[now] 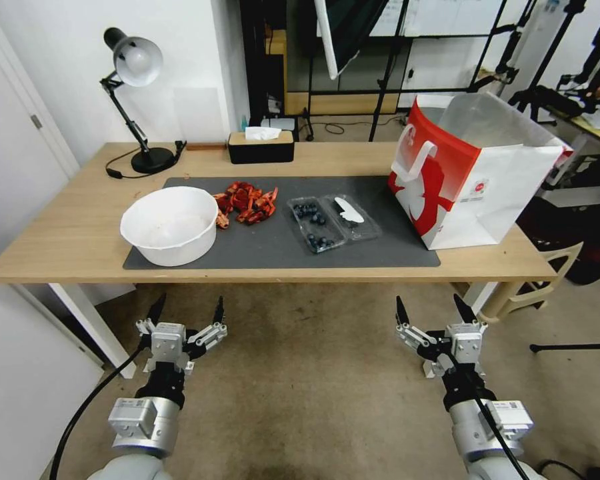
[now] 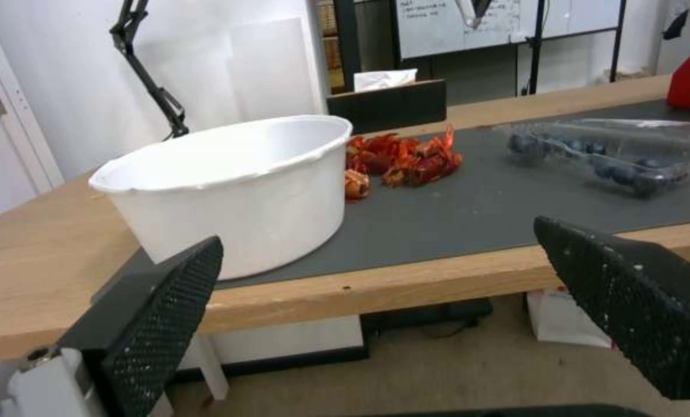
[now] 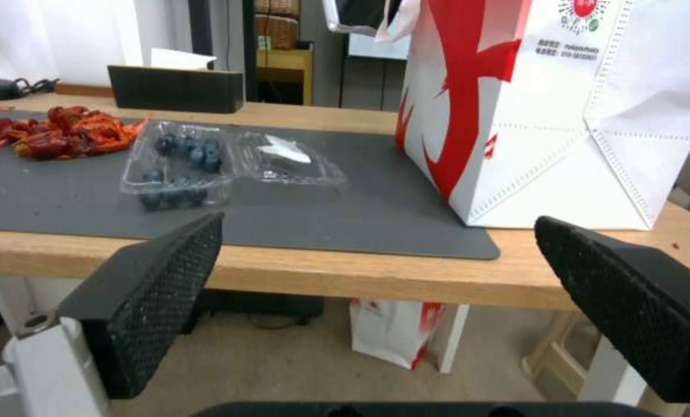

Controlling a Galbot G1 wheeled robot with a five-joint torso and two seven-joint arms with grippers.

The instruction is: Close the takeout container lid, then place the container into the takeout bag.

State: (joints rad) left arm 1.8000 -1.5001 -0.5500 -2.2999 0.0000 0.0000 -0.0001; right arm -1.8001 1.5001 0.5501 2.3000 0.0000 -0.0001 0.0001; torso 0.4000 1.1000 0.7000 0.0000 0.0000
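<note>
- Takeout bag: red-and-white, upright on the right end of the table, mouth open, inside looks empty.
- White bowl: left on the grey mat, seemingly empty; red crayfish pile just beside it.
- Takeout container: mid-mat, between crayfish and bag, blueberries in its tray.
- Lid: flat open, bag side, label up.
- Left gripper, right gripper: both wide open, empty, in front of the table edge.
- Risk: thin clamshell may skid or pop open if pressed unevenly, spilling berries; the bag's handle could snag it.
</note>
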